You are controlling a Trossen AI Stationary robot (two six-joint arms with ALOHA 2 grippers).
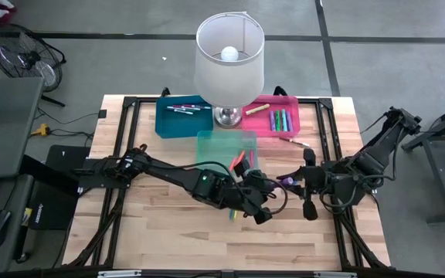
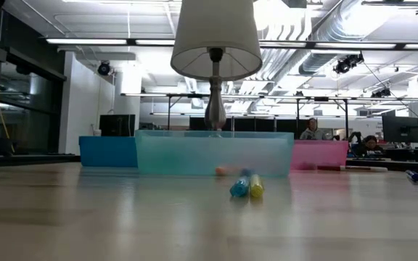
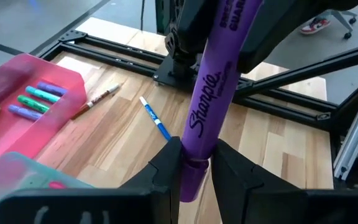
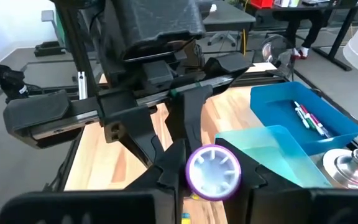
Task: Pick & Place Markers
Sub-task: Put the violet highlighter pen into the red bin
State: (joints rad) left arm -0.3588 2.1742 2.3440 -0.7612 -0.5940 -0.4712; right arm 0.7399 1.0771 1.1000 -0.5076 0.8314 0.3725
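- Bench (image 1: 168, 232): wooden top. Three bins sit toward 12 o'clock under a lamp (image 1: 229, 58): blue bin (image 1: 164, 122), clear teal bin (image 1: 207, 147), pink bin (image 1: 292, 112).
- Both arms meet just right of bench centre, at about 4 o'clock from the teal bin. This looks like a handover of the purple marker (image 3: 207, 99).
- Left gripper (image 3: 196, 163): narrow, clamped on the marker's lower end.
- Right gripper (image 4: 211, 171): fingers pressed on either side of the same marker's round end, holding it too.
- To do it well, I judge: confirm one grip is firm before the other lets go, then draw the marker straight along its length; twisting could slip it.
- Other markers: several in the pink bin (image 3: 39, 99), some in the blue bin.
- Loose on the bench: a blue pen (image 3: 156, 120); a teal marker (image 2: 239, 185) and a yellow marker (image 2: 256, 187) side by side.
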